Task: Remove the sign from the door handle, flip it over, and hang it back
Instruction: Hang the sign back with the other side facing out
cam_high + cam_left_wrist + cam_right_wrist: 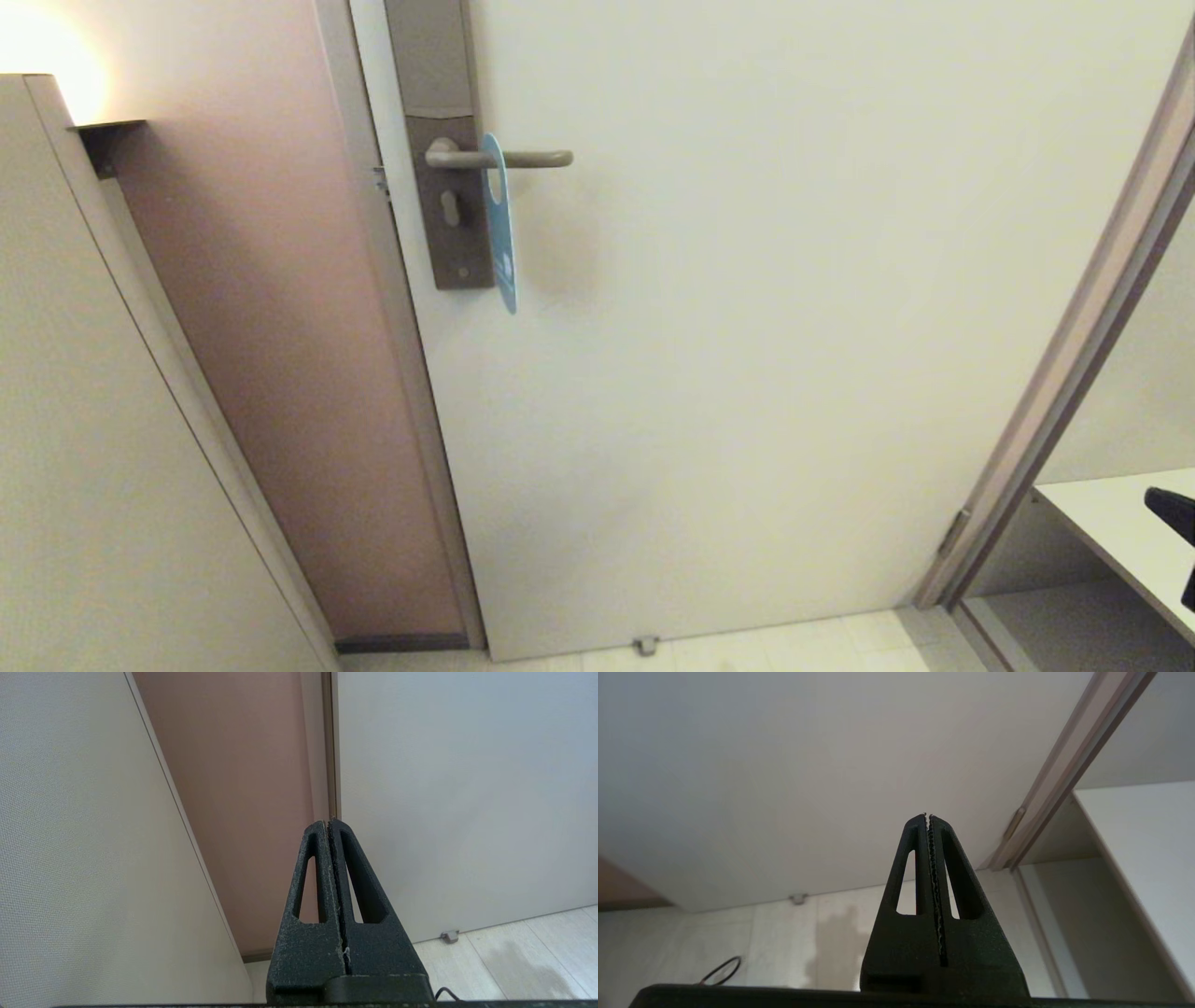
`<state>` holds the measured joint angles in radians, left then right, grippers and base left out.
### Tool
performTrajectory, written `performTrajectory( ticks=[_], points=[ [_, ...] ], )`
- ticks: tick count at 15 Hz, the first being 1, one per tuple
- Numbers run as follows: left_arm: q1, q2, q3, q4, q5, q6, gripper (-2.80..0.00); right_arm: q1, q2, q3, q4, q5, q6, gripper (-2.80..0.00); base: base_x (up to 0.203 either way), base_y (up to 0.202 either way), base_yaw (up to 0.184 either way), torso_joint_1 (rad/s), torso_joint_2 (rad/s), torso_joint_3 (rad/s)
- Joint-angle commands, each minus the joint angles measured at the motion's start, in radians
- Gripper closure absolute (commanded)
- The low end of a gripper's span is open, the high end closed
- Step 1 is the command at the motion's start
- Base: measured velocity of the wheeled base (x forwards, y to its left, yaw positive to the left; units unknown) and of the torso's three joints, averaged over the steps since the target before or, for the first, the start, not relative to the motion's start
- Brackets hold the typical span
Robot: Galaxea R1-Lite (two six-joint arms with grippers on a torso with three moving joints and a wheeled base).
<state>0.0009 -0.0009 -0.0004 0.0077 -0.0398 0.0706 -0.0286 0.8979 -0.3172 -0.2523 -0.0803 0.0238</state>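
At eleven o'clock on the door, the sign hanging lengthwise downward from the door handle; far below, left gripper and right gripper both closed, empty, neither clearly nearer.

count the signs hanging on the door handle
1: a blue sign hangs on the door handle, beside the backplate, turned nearly edge-on. None other shows.

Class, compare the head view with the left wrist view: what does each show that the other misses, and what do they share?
Only the head view shows the blue sign hanging on the door handle, seen nearly edge-on. Only the left wrist view shows the left gripper, jaws shut, empty, pointing at the door's edge. Both show the pale door, the brownish wall beside it, and the small floor stop.
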Motion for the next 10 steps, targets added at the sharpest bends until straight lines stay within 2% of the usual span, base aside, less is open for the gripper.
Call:
performTrajectory(
  ticks=[1, 7, 10],
  points=[
    [0.001, 0.001, 0.0, 0.0, 0.0, 0.0, 0.0, -0.04, -0.174, 0.105, 0.001, 0.044, -0.002, 0.0, 0.0, 0.0, 0.0, 0.0, 0.0, 0.0],
    [0.001, 0.001, 0.0, 0.0, 0.0, 0.0, 0.0, -0.063, -0.432, 0.289, 0.004, 0.083, -0.002, 0.0, 0.0, 0.0, 0.0, 0.0, 0.0, 0.0],
    [0.001, 0.001, 0.0, 0.0, 0.0, 0.0, 0.0, -0.062, -0.563, 0.314, 0.075, 0.105, -0.003, 0.0, 0.0, 0.0, 0.0, 0.0, 0.0, 0.0]
  ],
)
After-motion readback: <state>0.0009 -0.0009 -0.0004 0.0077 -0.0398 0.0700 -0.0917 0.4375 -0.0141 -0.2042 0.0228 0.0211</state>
